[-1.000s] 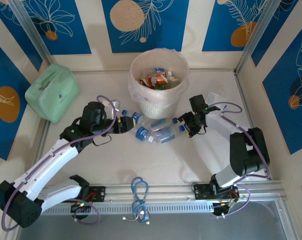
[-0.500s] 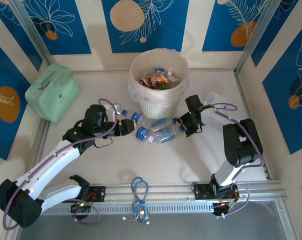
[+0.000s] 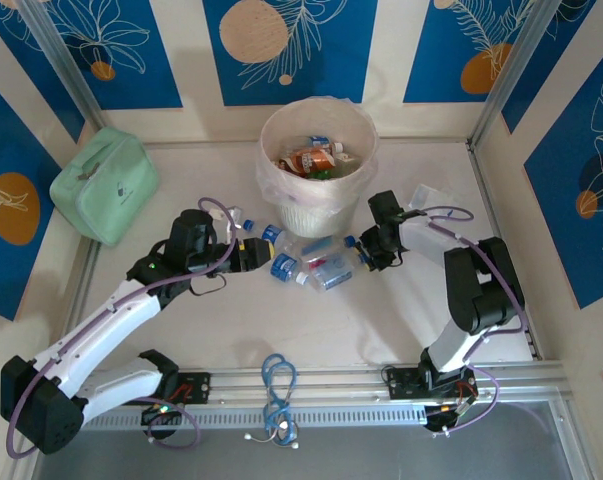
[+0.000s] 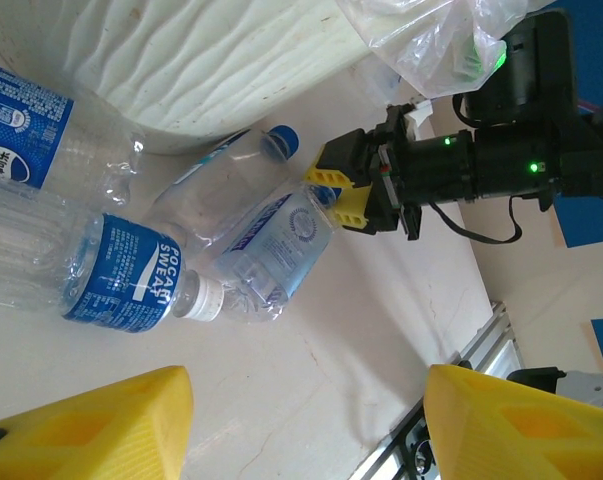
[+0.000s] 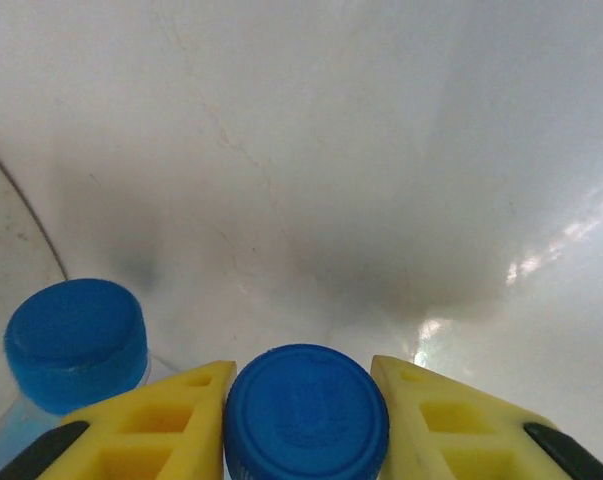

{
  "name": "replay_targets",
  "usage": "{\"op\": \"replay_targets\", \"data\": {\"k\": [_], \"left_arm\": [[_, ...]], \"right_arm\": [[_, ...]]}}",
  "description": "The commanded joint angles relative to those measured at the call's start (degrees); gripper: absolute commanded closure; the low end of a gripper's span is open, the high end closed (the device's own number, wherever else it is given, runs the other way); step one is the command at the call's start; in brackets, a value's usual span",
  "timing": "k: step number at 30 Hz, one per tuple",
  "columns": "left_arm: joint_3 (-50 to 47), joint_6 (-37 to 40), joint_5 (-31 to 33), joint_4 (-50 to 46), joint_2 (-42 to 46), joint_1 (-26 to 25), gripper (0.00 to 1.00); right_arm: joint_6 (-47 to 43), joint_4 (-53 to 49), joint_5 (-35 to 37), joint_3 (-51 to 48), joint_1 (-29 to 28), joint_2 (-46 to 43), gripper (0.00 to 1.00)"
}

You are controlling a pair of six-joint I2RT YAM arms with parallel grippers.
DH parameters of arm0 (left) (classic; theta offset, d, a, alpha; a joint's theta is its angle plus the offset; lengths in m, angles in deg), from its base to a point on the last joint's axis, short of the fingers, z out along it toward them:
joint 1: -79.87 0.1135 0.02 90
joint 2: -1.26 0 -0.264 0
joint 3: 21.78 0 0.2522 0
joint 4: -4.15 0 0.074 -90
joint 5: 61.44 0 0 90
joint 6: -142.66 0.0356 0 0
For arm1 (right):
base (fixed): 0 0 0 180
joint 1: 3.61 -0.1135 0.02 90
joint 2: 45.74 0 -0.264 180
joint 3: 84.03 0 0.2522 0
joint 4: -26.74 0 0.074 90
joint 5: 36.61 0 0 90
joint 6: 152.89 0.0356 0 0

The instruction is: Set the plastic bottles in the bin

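Several clear plastic bottles (image 3: 311, 262) with blue labels and caps lie on the table in front of the bin (image 3: 317, 205), a cream wastebasket with more bottles inside. My right gripper (image 5: 301, 370) is closing on the blue cap (image 5: 306, 415) of one lying bottle (image 4: 281, 240); a second blue cap (image 5: 76, 340) sits just left of it. In the top view, the right gripper (image 3: 364, 252) is at the pile's right end. My left gripper (image 4: 306, 430) is open over bare table, just short of a Pocari Sweat bottle (image 4: 101, 265). From above, the left gripper (image 3: 256, 252) is at the pile's left end.
A mint-green pouch (image 3: 106, 185) lies at the far left by the wall. A Pepsi-labelled bottle (image 4: 41, 110) rests against the bin wall (image 4: 211, 60). A blue cable (image 3: 279, 385) hangs over the aluminium rail (image 3: 331, 378) at the near edge.
My right gripper has moved down a little and is closing its fingers on the blue cap. The left arm has barely moved and stays open.
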Motion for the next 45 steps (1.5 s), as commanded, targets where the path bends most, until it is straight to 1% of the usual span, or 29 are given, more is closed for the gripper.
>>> {"op": "replay_targets", "data": {"k": [1,4,8,12,18,20,22,27,30,33,37,39,41,45], "left_arm": [[-0.1,-0.4,-1.5,1.6,-0.5,-0.4,0.35],[0.3,-0.7,-2.2,2.0,-0.7,-0.4,0.33],[1.0,-1.7,-4.7,2.8,-1.4,-0.4,0.31],[2.6,-1.4,-6.0,2.7,-1.6,-0.4,0.28],[3.8,-3.4,-11.1,6.2,-3.7,-0.8,0.24],[3.9,-3.9,-13.1,8.1,-4.6,-1.7,0.22],[4.6,-4.0,-14.8,9.6,-5.9,-3.1,0.21],[7.7,-1.8,-16.5,10.5,-8.4,-8.5,0.17],[8.9,-0.9,-14.7,9.8,-9.5,-10.6,0.16],[9.0,-1.0,-13.2,10.4,-9.5,-11.3,0.14],[9.4,-1.0,-13.3,12.0,-9.9,-12.2,0.1],[9.7,-0.7,-13.4,13.0,-10.2,-12.8,0.02],[10.2,-0.3,-13.4,13.5,-10.5,-13.4,0.0],[11.3,1.8,-12.8,12.5,-11.9,-14.9,0.0]], "right_arm": [[-1.8,-2.5,2.1,-0.5,-0.5,-5.3,0.68],[-3.7,-1.6,2.2,-2.8,-0.6,-9.8,0.69],[-6.6,-0.5,2.8,-7.2,-1.0,-18.7,0.71],[-9.3,-1.9,2.6,-10.3,-1.3,-27.9,0.72],[-12.5,-5.8,1.4,-10.3,-3.1,-40.0,0.74],[-14.1,-4.4,-0.4,-9.8,-3.7,-43.2,0.74],[-15.0,-3.8,-0.9,-8.7,-4.5,-45.5,0.74],[-16.5,-3.3,-2.9,-3.7,-5.4,-46.2,0.74],[-15.1,-4.6,-1.7,-0.8,-5.8,-45.3,0.75],[-14.4,-4.1,-2.7,1.0,-5.9,-44.6,0.75],[-13.4,-2.9,-4.0,2.6,-6.3,-43.9,0.75],[-13.1,-3.2,-4.0,3.6,-6.7,-43.4,0.75],[-12.8,-3.1,-4.0,4.4,-7.0,-43.1,0.74],[-11.8,-2.3,-4.5,5.4,-7.7,-42.4,0.75]]}}
